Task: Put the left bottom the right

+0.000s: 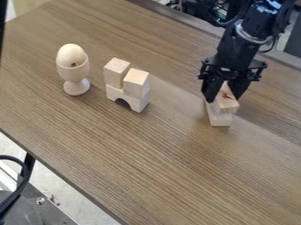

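The gripper is at the marked block, over a pale lower block, right of frame; its grip I cannot tell. Probably placing is almost done, only leaving it remains.

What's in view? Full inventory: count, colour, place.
egg: 1, pale wood, in the egg cup
egg cup: 1, pale wood, at left
arch block: 1, pale wood, right of the egg cup
small blocks: 2, pale wood, side by side on the arch block
red-marked block: 1, pale wood with red mark, at the gripper
lower block: 1, pale wood, beneath the red-marked block
table: 1, brown woodgrain, across the view
cable: 1, black, lower left
background clutter: count unclear, mostly dark, top edge
gripper: 1, black, right side
arm: 1, black, upper right
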Controlling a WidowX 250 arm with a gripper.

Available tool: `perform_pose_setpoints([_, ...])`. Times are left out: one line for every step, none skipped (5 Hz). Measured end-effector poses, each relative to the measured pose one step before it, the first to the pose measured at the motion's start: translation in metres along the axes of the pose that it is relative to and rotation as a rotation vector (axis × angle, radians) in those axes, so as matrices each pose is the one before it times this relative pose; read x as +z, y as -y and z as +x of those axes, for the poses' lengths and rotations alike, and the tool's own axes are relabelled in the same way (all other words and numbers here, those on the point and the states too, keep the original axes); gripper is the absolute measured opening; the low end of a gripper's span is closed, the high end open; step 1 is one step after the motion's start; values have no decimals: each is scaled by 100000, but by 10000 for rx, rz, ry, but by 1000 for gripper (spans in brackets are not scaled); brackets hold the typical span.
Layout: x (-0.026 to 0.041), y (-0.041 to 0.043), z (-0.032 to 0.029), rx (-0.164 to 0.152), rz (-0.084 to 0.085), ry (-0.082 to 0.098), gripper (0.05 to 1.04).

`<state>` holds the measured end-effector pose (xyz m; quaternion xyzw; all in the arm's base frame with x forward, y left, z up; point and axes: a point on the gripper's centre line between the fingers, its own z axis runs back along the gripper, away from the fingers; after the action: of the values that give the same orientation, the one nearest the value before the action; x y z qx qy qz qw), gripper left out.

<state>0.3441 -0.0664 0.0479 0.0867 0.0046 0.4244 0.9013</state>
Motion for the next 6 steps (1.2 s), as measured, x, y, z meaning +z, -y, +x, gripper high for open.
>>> perform_pose_setpoints([-716,447,102,-18,82,-40,568])
perform_pose_setpoints([157,342,154,17,-117,37,568])
perform_pose_setpoints([-704,96,-8,-34,134,-33,568])
perform_pose_setpoints([-55,123,139,-55,-64,87,568])
perform_pose_setpoints([13,91,122,-21,-93,52,615])
perform_pose_setpoints([-136,-211,76,-57,48,-62,932])
